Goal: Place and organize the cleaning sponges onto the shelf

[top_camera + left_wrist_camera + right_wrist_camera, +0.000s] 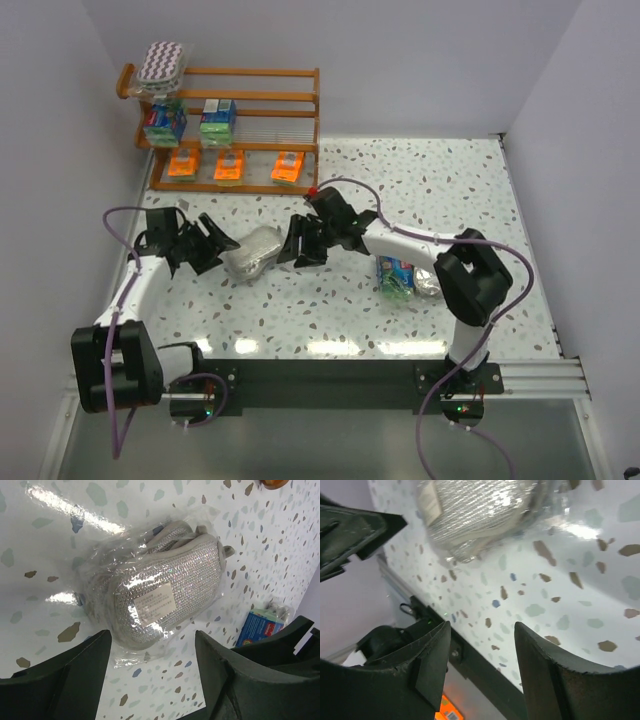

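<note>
Nine packaged sponges in all: six on the rack, three on the counter. The orange-brown wooden shelf with three slatted tiers (262,97) stands at the far left corner of the white speckled counter (430,190). Its top tier carries one oval purple-white zigzag pad (162,61) at the left end. The middle tier holds two blue-and-green wrapped blocks, a left one (165,122) and a right one (217,117). The bottom tier has three flat orange packs in a row: left (182,163), middle (230,166) and right (288,166).

In front of the shelf, mid-counter, lies one oval grey-white pad in clear wrap (167,592) — a glittery woven face, a small white printed label near its middle, loose crinkled film all round. The left hand (218,252) sits just left of it, fingers spread wide, nothing between them. The right hand (291,245) sits just right of it, less widely open and empty.

Farther right, beside the right arm (470,285), lie a third blue-and-green block (395,275) and a second grey pad (430,284) — just beside each other, the pad partly hidden by the arm.
</note>
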Controlling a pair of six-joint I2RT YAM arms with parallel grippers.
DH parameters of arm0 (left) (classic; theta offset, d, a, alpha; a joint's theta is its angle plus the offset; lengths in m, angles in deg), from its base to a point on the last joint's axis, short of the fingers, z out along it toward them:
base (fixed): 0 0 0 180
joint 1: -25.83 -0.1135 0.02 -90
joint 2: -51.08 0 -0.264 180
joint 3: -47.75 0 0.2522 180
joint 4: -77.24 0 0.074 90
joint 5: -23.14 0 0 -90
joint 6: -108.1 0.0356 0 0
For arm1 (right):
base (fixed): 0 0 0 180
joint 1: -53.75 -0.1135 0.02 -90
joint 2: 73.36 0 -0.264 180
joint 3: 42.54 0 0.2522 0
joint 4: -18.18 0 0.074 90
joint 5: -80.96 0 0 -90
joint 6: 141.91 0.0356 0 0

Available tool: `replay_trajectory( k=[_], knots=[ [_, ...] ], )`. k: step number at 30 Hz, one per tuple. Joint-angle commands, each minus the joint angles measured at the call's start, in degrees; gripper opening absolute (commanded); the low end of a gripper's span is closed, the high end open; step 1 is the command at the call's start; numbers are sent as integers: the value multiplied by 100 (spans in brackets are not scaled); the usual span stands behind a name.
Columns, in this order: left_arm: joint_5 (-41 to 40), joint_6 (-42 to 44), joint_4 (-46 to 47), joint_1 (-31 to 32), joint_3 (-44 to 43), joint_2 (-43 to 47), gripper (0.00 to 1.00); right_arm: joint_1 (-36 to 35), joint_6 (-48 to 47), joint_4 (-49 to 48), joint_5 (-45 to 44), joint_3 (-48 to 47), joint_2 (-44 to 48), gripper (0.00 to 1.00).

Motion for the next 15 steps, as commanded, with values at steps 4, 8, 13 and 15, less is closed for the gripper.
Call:
replay_trajectory(
  k=[4, 8, 13, 15],
  knots=[
    [-5, 678, 651, 65, -384, -495, 71, -12, -11, 283, -698, -340, -477, 62],
    [38, 978, 757, 205, -692, -1074, 68, -12, 217, -340, -751, -420, -786, 66],
    [65, 1312, 802, 513, -920, -1752, 65, 6, 525, -1150, -962, -350, -1058, 84],
    [73, 1382, 758, 574, -991, -2139, 63, -3, 639, -1431, -919, -402, -1251, 85]
  ],
)
